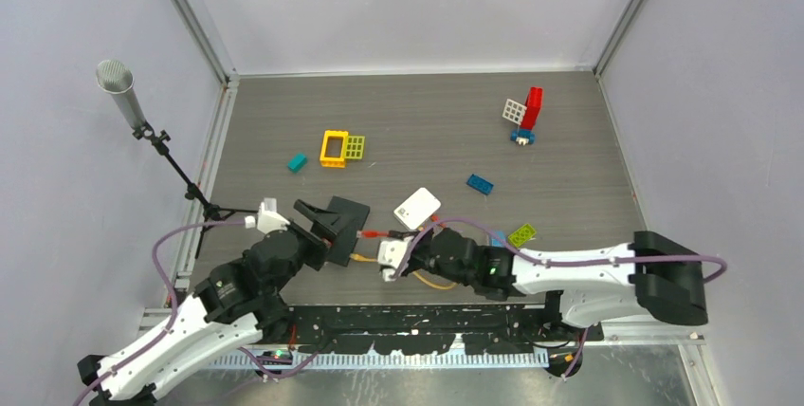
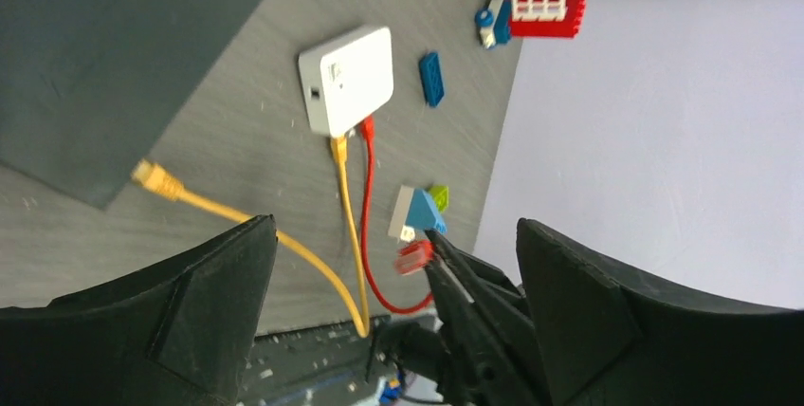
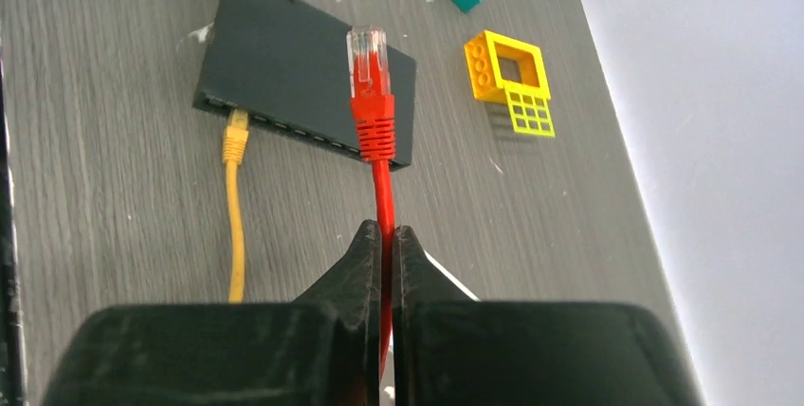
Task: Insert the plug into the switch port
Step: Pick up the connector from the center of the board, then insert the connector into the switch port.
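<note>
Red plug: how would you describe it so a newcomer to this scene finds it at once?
Find the flat black switch on the grey table. Just before it, the right gripper is shut on a red cable, whose clear-tipped end, the red plug, sticks out past the fingers. The neighbouring yellow cable lies flat, ungripped.

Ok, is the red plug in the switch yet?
No, the red plug is outside the switch, its cable pinched in the right tool.

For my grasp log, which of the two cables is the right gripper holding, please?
The red cable, pinched by the right gripper; the yellow cable is ungripped.
</note>
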Robot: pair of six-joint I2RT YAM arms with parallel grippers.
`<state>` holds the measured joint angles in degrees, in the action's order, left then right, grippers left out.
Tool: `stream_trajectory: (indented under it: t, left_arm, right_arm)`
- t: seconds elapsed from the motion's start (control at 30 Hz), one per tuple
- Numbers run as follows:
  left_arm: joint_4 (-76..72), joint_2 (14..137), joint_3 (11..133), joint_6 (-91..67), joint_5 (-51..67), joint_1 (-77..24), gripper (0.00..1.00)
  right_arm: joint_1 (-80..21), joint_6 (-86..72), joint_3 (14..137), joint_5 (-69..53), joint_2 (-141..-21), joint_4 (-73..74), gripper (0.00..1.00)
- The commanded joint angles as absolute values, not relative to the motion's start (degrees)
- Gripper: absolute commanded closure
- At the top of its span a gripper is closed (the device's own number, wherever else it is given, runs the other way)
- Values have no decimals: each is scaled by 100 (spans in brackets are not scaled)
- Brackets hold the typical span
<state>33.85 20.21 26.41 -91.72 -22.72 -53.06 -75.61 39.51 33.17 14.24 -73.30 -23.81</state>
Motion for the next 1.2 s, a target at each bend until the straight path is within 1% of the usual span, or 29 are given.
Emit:
stream_trajectory:
  t: [0.0,0.03,0.1,0.17,0.27,0.37,0.4,0.43,0.47,0.57,0.6,0.73,0.8,0.87,0.93,1.0,1.07,1.17]
  left_arm:
    - [3754,1758,3182,-7680,-3420,-5278,0]
    - [3766,1705,3208,-7427,-3530,-5282,2]
    - [3653,1576,3198,-6875,-3639,-5282,11]
    - [3349,1403,3065,-6183,-3629,-5282,16]
    - [2416,896,2623,-5354,-3331,-5281,18]
    - [1541,252,2065,-4884,-3116,-5282,16]
    - [1399,93,1898,-4809,-3134,-5282,10]
    - [1291,125,1835,-4714,-3102,-5282,2]
    - [1128,290,1809,-4560,-3027,-5282,1]
    - [451,870,1645,-3963,-2723,-5282,0]
    - [443,1068,1651,-3914,-2806,-5282,0]
    - [1145,1992,2046,-3962,-3490,-5273,0]
    - [1558,2651,2264,-4204,-3801,-5215,0]
    - [1772,3179,2432,-4493,-3538,-4874,1]
    - [1418,3667,2412,-4498,-2461,-3986,3]
    - [1177,3996,2362,-4510,-1920,-3287,4]
    - [898,4150,2278,-4370,-1807,-2925,5]
    - [674,4507,2300,-4017,-1836,-2745,4]
  right_arm:
    - [-7222,2008,3361,1199,-6595,-1647,100]
    - [-7155,1696,3358,1141,-6503,-1538,100]
    - [-7049,1211,3352,1054,-6360,-1345,100]
    - [-6941,807,3313,857,-6277,-1238,100]
    - [-6811,366,3333,574,-6189,-1053,100]
    - [-6591,20,3377,421,-6136,-820,100]
    - [-6493,-60,3395,252,-6137,-739,100]
    - [-6370,-168,3430,112,-6149,-668,100]
    - [-6238,-259,3440,-156,-6179,-634,100]
    - [-5816,-489,3547,-784,-6418,-563,100]
    - [-5720,-534,3637,-874,-6640,-492,100]
    - [-5556,-491,4105,-1154,-7410,-302,100]
    - [-5550,-377,4300,-1141,-7796,-338,100]
    - [-5554,-289,4488,-1040,-8129,-331,100]
    - [-5555,-226,4595,-960,-8371,-367,100]
    - [-5552,-204,4629,-896,-8521,-359,100]
    - [-5555,-244,4620,-810,-8614,-364,100]
    - [-5558,-356,4624,-627,-8760,-372,100]
